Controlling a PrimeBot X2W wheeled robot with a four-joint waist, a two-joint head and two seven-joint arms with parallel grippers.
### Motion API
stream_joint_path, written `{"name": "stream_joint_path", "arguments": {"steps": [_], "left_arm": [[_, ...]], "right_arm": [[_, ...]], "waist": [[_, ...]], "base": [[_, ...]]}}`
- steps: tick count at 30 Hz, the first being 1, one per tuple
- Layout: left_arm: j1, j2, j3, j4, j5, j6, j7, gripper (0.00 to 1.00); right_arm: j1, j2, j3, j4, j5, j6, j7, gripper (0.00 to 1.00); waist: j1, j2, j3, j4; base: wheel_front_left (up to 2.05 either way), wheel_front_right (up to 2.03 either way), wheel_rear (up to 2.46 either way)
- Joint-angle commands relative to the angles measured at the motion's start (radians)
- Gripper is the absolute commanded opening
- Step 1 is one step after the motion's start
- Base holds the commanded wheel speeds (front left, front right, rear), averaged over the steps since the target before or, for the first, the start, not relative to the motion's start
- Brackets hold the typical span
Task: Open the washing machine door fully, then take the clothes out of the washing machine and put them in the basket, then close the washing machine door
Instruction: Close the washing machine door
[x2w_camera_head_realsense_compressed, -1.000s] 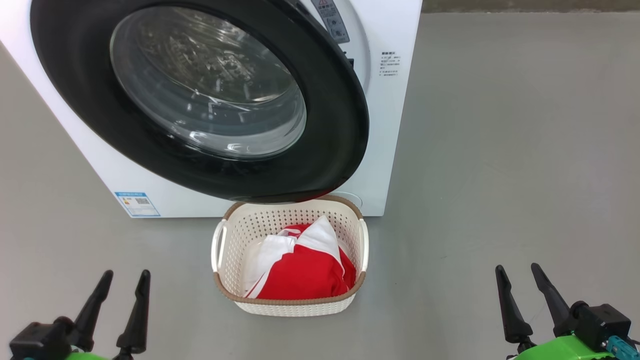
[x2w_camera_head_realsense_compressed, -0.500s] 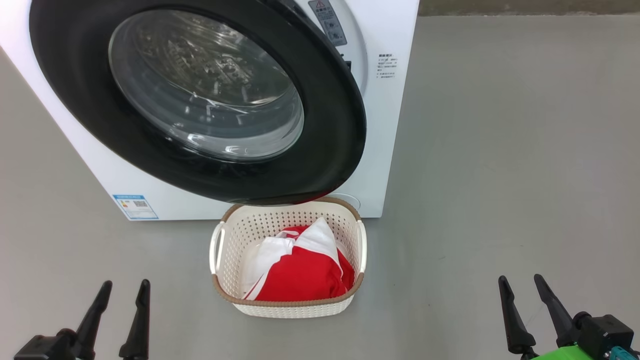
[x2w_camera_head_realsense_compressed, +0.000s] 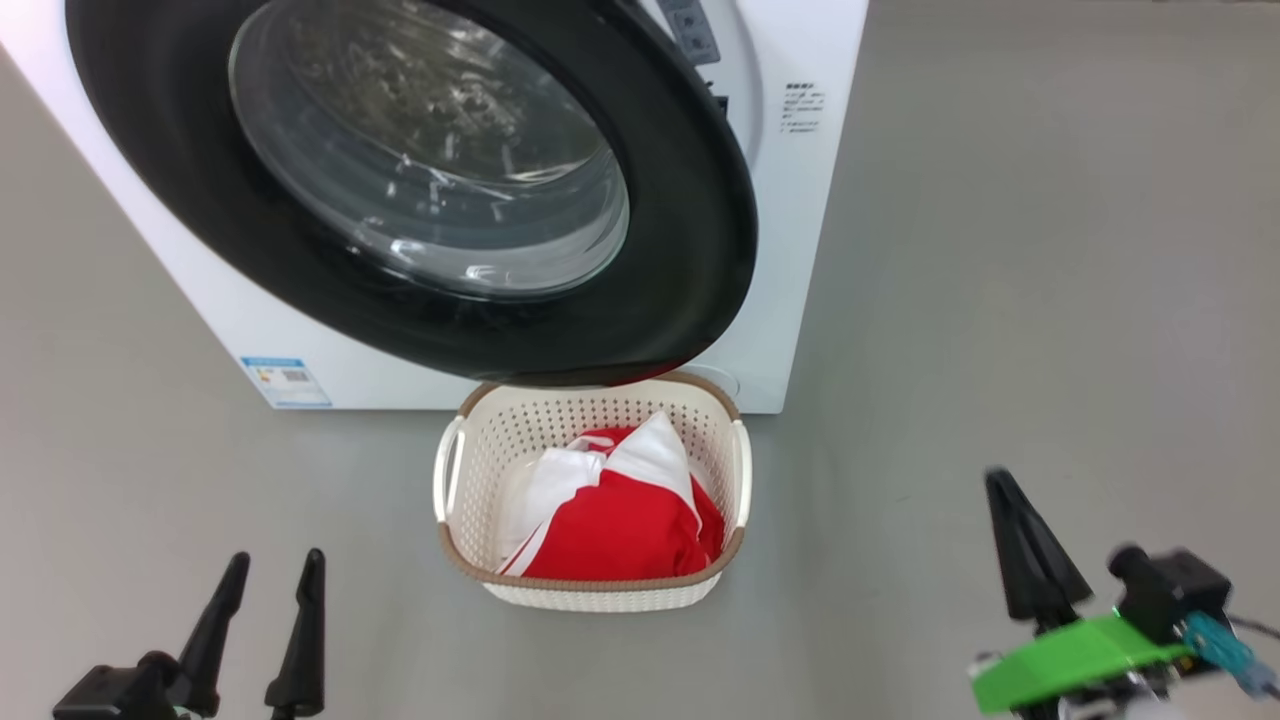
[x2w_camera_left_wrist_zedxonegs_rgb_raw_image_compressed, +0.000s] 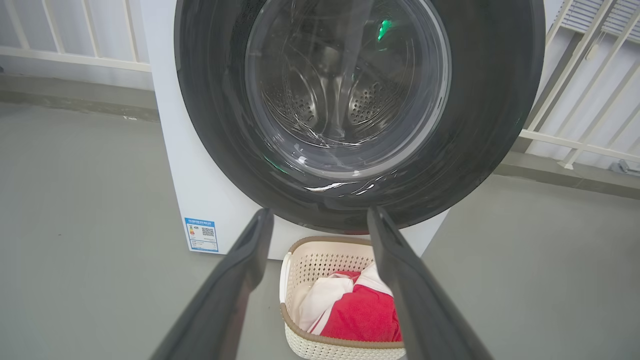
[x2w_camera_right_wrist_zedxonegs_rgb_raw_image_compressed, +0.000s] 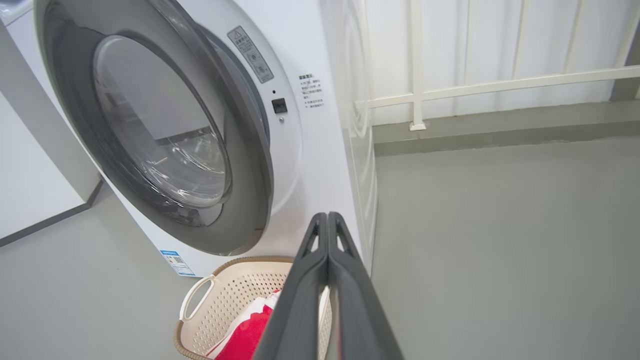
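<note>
Right claw (x2w_camera_right_wrist_zedxonegs_rgb_raw_image_compressed: 327, 217), pinched together and empty, and left claw (x2w_camera_head_realsense_compressed: 278, 560), spread apart, flanked the basket (x2w_camera_head_realsense_compressed: 590, 583) holding the clothes (x2w_camera_head_realsense_compressed: 620, 530), so the ajar washing machine door (x2w_camera_head_realsense_compressed: 690, 250) likely wanted a steady push on its free right rim, passing just above the basket's back edge, with open floor (x2w_camera_head_realsense_compressed: 1000, 300) rightward.

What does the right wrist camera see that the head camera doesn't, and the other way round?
Right wrist view: a white railing behind the washing machine, and the machine's side panel. Head view: the left gripper, open, at the lower left. Both: the washing machine door, the basket with the red and white clothes in it, and the shut right gripper.
</note>
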Motion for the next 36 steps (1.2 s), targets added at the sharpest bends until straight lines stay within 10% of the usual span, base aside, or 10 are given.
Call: {"name": "stream_joint_path", "arguments": {"steps": [1,36], "left_arm": [[-0.044,0.011,0.034,-0.030,0.012,-0.005,-0.008,1.00],[-0.259,-0.078,-0.090,-0.028,-0.070,-0.005,-0.008,1.00]], "right_arm": [[-0.060,-0.012,0.039,-0.020,0.004,0.006,-0.006,0.00],[-0.729,-0.012,0.174,0.243,-0.015,0.006,-0.006,0.00]], "waist": [[0.0000,0.0000,0.019,0.018],[0.0000,0.0000,0.330,0.211]], "base": [[0.00,0.00,0.00],[0.00,0.00,0.00]]}}
